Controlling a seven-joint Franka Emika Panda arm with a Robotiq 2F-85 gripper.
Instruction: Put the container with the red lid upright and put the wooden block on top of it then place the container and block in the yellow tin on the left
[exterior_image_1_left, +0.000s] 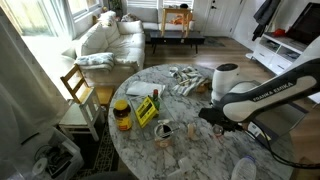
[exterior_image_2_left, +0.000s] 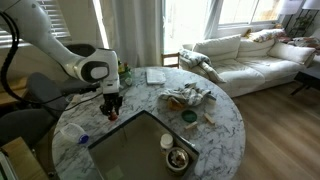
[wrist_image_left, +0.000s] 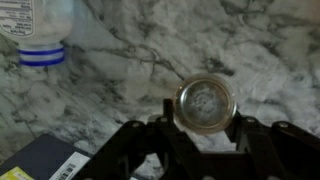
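Observation:
My gripper (wrist_image_left: 203, 128) hangs low over the marble table (exterior_image_1_left: 180, 155), and it also shows in both exterior views (exterior_image_1_left: 214, 119) (exterior_image_2_left: 110, 106). In the wrist view its two dark fingers are closed against the sides of a small pale round container (wrist_image_left: 207, 103), seen end-on. No red lid shows from here. The yellow tin (exterior_image_1_left: 146, 110), flat with dark and green markings, lies towards the far side of the table from the arm. I cannot pick out the wooden block with certainty.
A dark jar with a yellow lid (exterior_image_1_left: 122, 113) stands beside the tin. A crumpled cloth (exterior_image_1_left: 185, 80) (exterior_image_2_left: 186, 97) lies mid-table. A water bottle (wrist_image_left: 40, 35) (exterior_image_2_left: 70, 131) lies near the gripper. A dark flat rectangle (exterior_image_2_left: 140, 150) covers the table's near part. Small items (exterior_image_1_left: 165, 130) lie between tin and gripper.

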